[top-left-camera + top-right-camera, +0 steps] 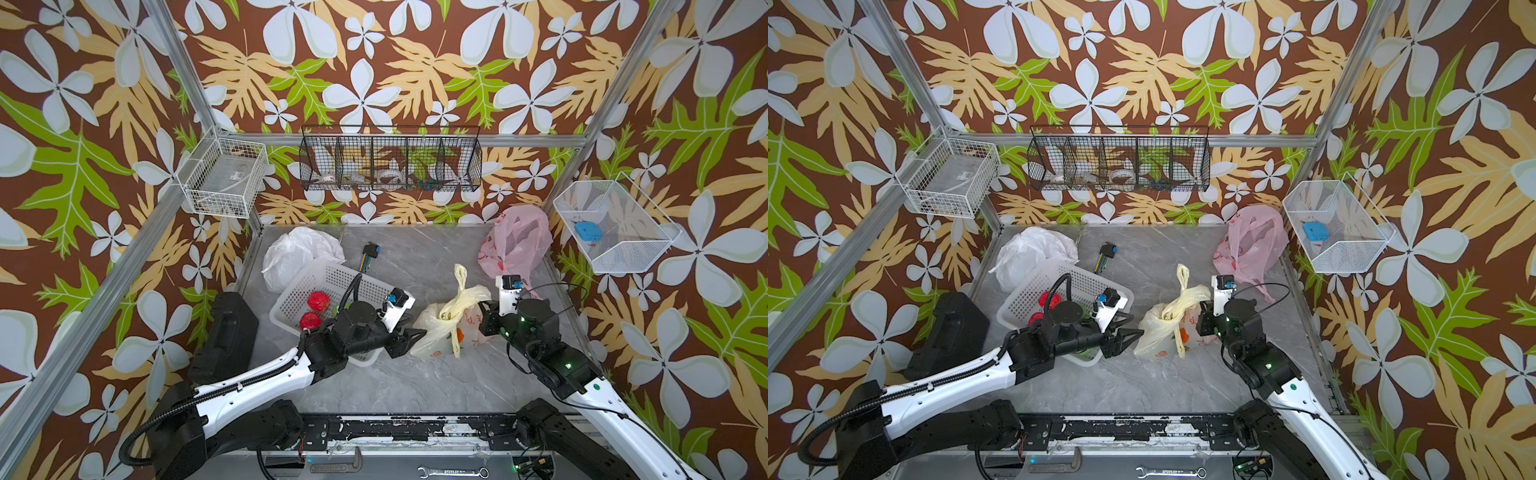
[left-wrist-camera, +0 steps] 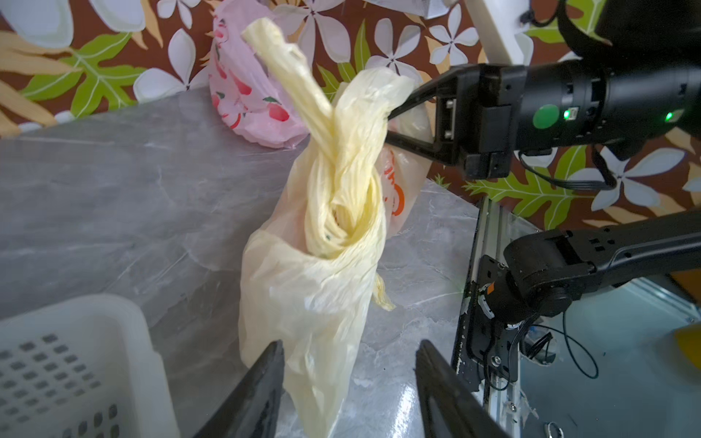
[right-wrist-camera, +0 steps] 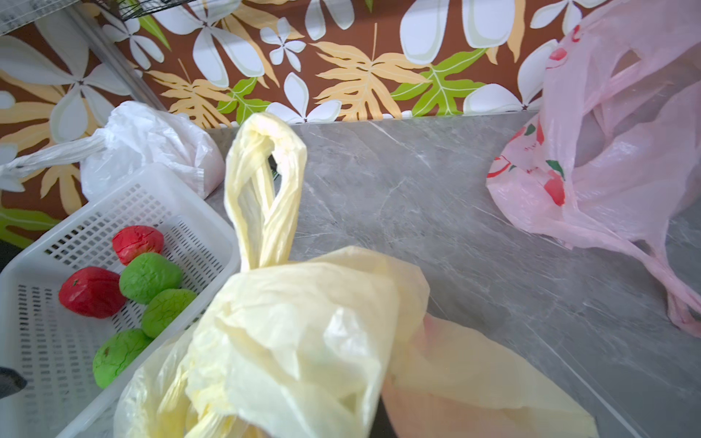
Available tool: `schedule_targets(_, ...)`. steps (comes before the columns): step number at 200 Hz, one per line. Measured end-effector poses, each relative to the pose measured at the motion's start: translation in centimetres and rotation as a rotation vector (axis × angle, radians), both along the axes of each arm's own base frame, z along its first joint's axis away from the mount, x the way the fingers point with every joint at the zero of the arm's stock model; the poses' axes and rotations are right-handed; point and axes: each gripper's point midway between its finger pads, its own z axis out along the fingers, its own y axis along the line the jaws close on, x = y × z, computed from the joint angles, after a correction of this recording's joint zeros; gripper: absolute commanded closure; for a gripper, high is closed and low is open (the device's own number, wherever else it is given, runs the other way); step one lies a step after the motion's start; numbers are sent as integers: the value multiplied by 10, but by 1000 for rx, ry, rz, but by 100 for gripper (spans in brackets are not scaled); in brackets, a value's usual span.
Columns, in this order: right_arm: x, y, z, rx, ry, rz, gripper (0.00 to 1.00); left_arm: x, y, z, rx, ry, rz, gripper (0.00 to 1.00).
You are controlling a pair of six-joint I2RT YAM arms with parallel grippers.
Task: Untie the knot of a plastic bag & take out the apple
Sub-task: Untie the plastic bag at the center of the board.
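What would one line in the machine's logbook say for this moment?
left tool: open, facing yellow bag | right tool: shut on bag's top | knot: tied | contents: hidden

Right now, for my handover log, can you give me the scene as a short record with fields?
yellow bag: upright on the table, knot loose but not undone
left gripper: open, jaws either side of the bag's lower part
right gripper: shut on the bag's top
apple: not visible
white basket: beside the bag, red and green fruit inside
pink bag: far side of table
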Motion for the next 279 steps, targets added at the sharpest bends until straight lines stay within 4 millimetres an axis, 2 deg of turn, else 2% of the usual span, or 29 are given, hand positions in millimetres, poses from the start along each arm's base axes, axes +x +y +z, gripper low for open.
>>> schedule_targets(10,-2,2,-1,0,6,17,100,5,-9,-5,38,-14,-13,42)
schedule_targets(27,-5,5,1,4,15,42,100,12,-25,-19,103,-15,-20,51)
schedule_targets(58,-8,13,8,12,18,88,100,10,-60,-36,185,-9,-94,56)
schedule_targets(68,-7,13,9,12,18,86,100,9,-69,-39,201,-12,-111,65)
schedule_targets(83,-7,12,6,7,30,79,100,8,-77,-46,230,-8,-128,89)
schedule_targets(97,-7,7,3,6,46,47,100,8,-78,-51,258,-2,-127,100)
schedule_targets(112,-4,-5,1,-9,63,-27,100,8,-74,-51,278,-5,-117,100)
schedule_targets(149,8,-36,-3,-58,90,-199,100,-7,-53,-34,244,-30,-129,100)
schedule_targets(159,13,-44,-7,-56,108,-234,93,-12,-46,-35,240,-27,-133,100)
schedule_targets(178,24,-60,-25,-35,170,-291,85,-23,-33,-45,230,-4,-137,100)
schedule_targets(204,28,-78,-53,27,252,-337,73,-40,-17,-75,216,75,-147,100)
schedule_targets(218,29,-75,-56,58,261,-313,63,-47,-10,-87,210,124,-141,100)
schedule_targets(231,30,-70,-53,84,252,-287,51,-49,-6,-88,194,143,-131,100)
schedule_targets(250,31,-61,-44,108,244,-244,40,-49,-7,-73,144,130,-123,100)
schedule_targets(279,30,-41,-27,117,216,-161,33,-46,-9,-45,79,84,-117,100)
